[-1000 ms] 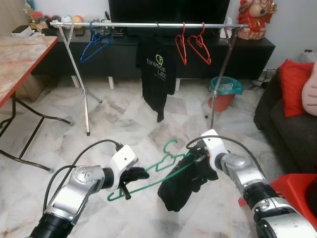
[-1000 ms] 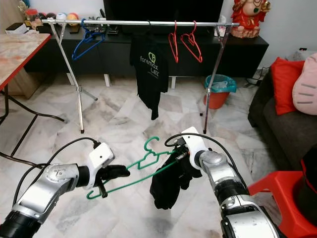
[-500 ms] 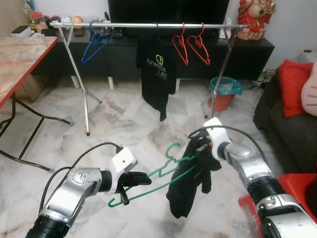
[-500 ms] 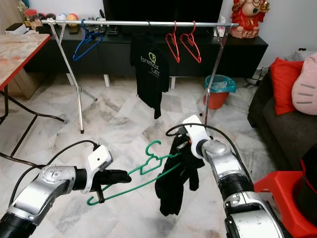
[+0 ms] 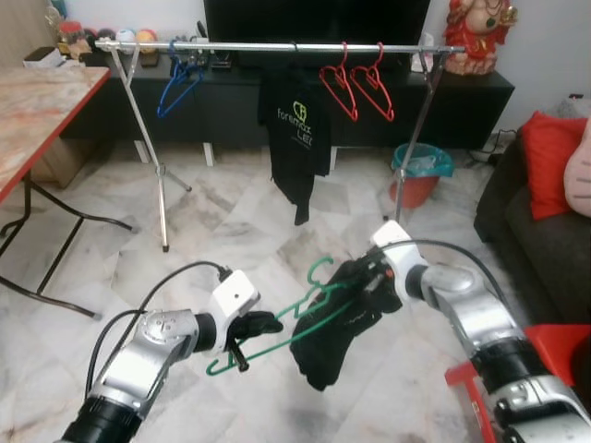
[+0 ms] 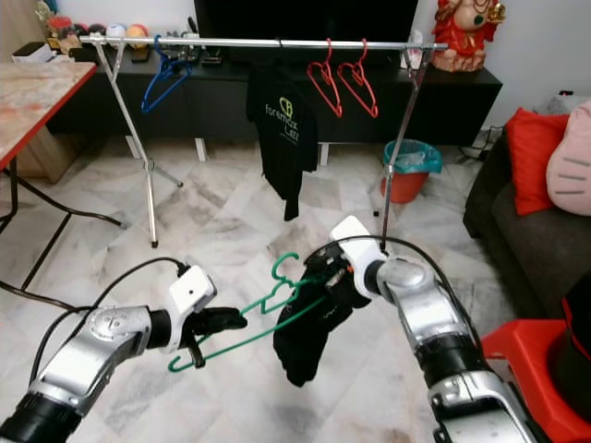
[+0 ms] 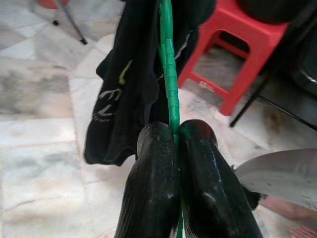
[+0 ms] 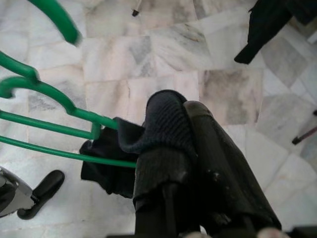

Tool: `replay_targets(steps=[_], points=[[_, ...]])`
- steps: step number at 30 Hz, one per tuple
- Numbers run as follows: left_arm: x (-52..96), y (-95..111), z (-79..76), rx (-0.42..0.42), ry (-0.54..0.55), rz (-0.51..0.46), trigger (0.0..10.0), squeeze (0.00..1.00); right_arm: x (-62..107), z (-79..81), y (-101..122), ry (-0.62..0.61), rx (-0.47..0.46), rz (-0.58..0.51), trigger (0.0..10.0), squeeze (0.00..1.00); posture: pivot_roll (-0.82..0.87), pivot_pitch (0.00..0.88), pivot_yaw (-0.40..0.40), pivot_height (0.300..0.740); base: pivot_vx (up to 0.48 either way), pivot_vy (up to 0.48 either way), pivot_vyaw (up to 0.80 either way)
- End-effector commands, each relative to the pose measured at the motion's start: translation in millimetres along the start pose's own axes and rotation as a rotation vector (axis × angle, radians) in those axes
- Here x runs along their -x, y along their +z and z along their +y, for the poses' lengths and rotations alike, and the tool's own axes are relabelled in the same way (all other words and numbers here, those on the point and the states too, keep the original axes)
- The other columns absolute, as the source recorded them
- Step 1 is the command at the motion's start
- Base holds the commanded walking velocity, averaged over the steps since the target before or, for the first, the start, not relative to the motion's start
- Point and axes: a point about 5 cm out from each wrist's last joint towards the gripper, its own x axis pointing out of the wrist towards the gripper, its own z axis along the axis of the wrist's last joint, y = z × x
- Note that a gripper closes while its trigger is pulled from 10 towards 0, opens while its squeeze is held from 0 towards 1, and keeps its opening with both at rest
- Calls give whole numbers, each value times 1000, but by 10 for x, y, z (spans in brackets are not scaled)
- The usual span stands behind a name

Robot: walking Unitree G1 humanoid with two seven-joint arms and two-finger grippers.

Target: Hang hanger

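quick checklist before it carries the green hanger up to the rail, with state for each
1. Left gripper shut on the green hanger: ok.
2. Right gripper holding the black garment at the hanger's other end: ok.
3. Garment fully threaded onto the hanger: not ok, it hangs bunched at one end.
4. Hook free and pointing up: ok.
5. Free gap on the rail between the blue hanger and the hung black shirt: ok.
6. Rail within reach: cannot tell.
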Motion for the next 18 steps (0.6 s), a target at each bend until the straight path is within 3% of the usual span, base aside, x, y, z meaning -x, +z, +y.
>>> replay_targets(steps=[1,3,8,14,16,18], points=[[31,32,-62,-1,-63,-5,10000,0,46,27,110,34,44,-36,10000,0,4,0,-39,740,0,0,0],[40,31,-68,1,-70,-5,10000,0,59,35,116,41,53,-36,10000,0,4,0,-39,740,0,0,0],[15,-28,112,-30,83,42,10000,0,88,27,196,45,55,-59,10000,0,9,0,-38,740,0,0,0],[-6,35,-25,-6,-35,-12,10000,0,143,53,267,70,76,-83,10000,0,2,0,-36,740,0,0,0],[-10,45,-30,-10,-37,-19,10000,0,149,56,276,73,70,-88,10000,0,2,0,-36,740,0,0,0],[-40,89,63,-42,58,-49,10000,0,147,117,285,113,61,-95,10000,0,3,0,-39,740,0,0,0]])
